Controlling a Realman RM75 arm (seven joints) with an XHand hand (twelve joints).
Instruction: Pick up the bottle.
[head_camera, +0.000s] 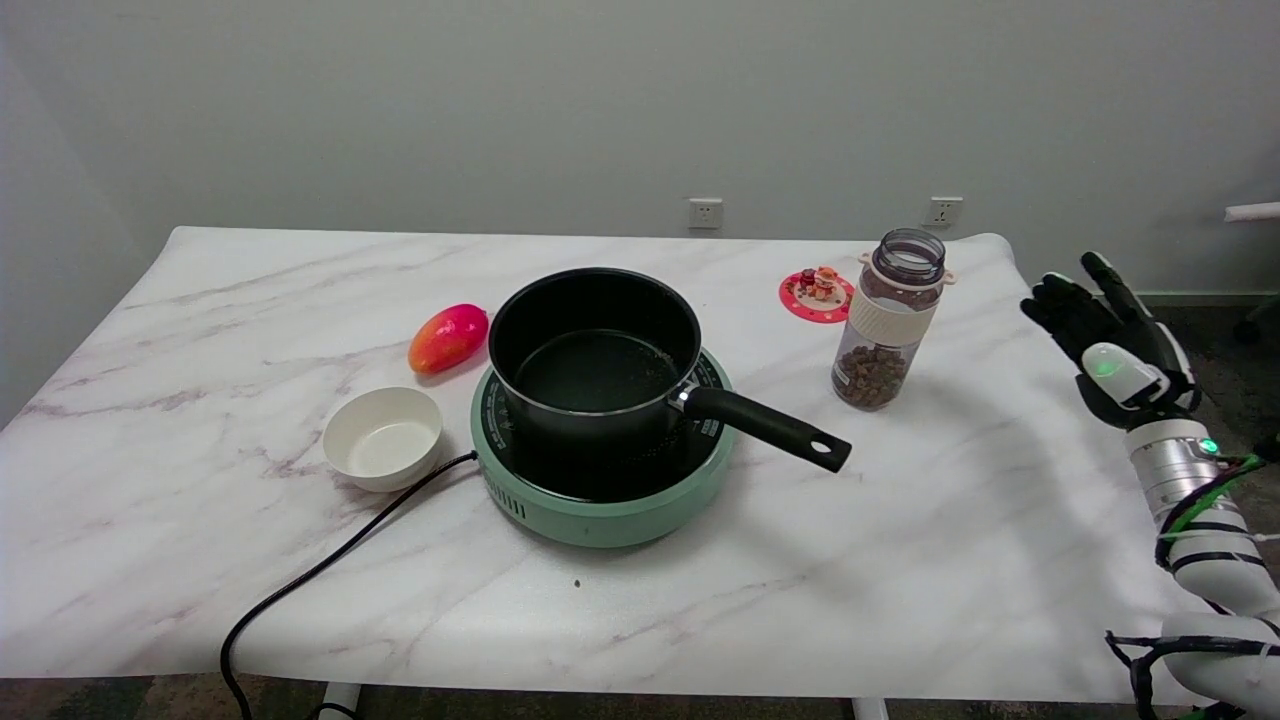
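Observation:
The bottle stands upright on the marble table's right side: clear, lidless, with a white band round its upper body and brown pellets in the bottom. My right hand hovers at the table's right edge, well to the right of the bottle and about level with it. Its black fingers are spread and point toward the upper left. Nothing is in the hand.
A black pot sits on a green hotplate; its handle sticks out toward the bottle's lower left. Behind the bottle lies a red coaster with small figures. A mango, a white bowl and a black cord are on the left.

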